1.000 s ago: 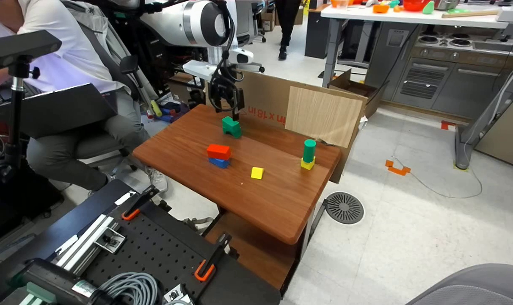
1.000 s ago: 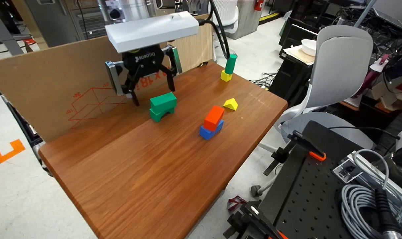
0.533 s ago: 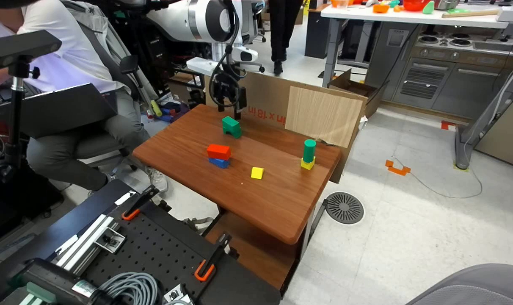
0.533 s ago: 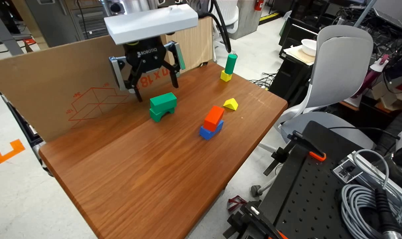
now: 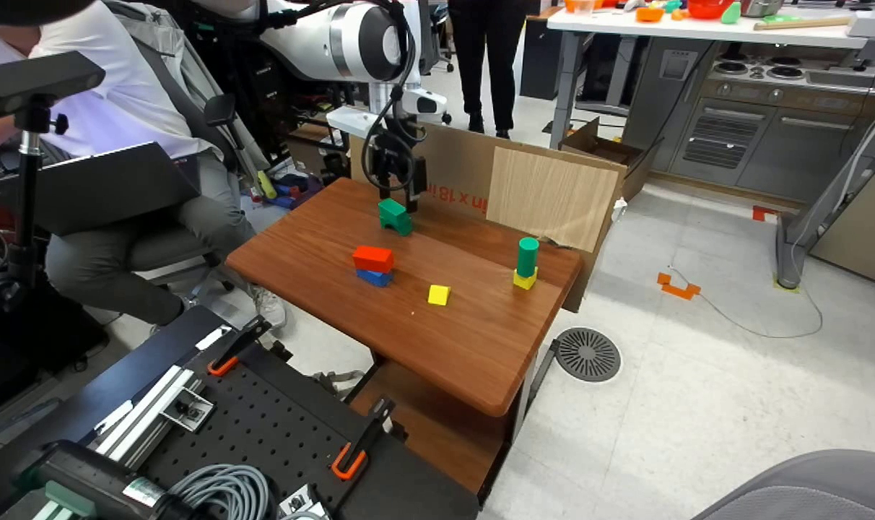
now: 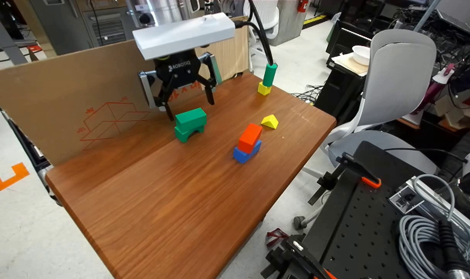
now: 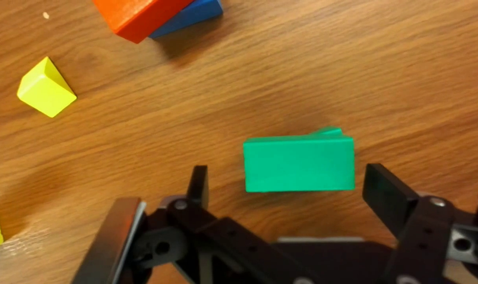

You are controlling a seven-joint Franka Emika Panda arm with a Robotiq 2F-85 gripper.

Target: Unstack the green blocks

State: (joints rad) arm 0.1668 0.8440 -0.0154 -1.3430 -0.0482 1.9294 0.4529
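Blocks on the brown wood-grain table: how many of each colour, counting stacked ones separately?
Green: 3 (green rectangular block, green arched block beneath it, green cylinder)
Yellow: 2 (yellow triangular prism, yellow cube-like block under the cylinder)
Red: 1 (red rectangular block)
Blue: 1 (blue block beneath the red one)
Total: 7

In an exterior view, the claw (image 6: 190,110) hangs spread beyond two stacked green blocks (image 6: 190,121); nearer and right, a red block (image 6: 249,138) tops a blue block (image 6: 243,156).
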